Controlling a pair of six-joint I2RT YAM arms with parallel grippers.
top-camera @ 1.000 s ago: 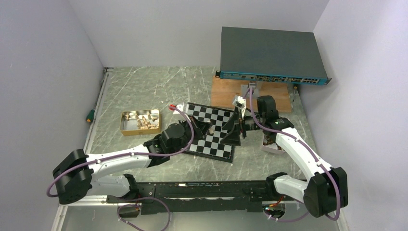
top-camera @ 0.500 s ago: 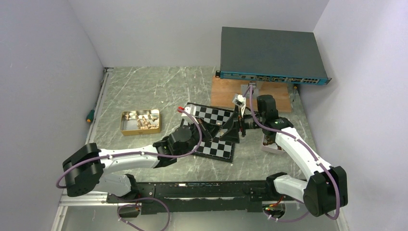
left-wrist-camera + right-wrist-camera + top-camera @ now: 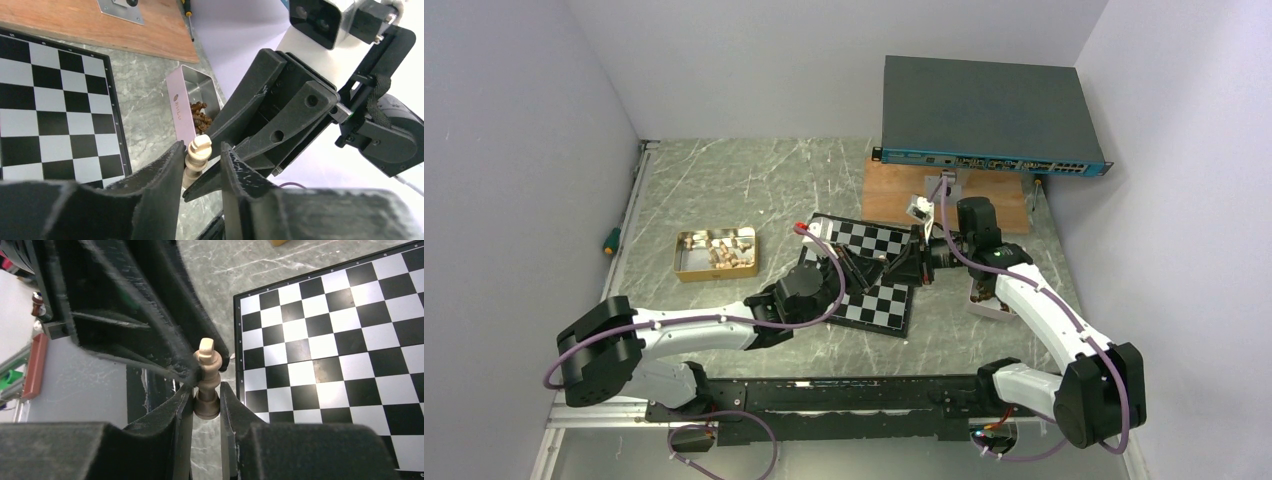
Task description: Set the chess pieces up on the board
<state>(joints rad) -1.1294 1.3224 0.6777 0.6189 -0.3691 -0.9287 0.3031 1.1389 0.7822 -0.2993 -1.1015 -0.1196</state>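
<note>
Two grippers meet over the board [image 3: 879,300], one light tan chess piece [image 3: 207,372] between them. I see my right gripper [image 3: 206,400] pinching its base; my left gripper [image 3: 201,152] brackets its head with jaws slightly spread, a gap showing on one side. Dark pieces [image 3: 200,114] lie in a pink tin [image 3: 177,105] nearby.

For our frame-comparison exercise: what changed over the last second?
The right tool closed from wide open onto the base of the light tan wooden chess piece sitting between the fingers of the left tool; the left arm moved toward the right one. The black-and-white checked board and gold tin stayed put.
</note>
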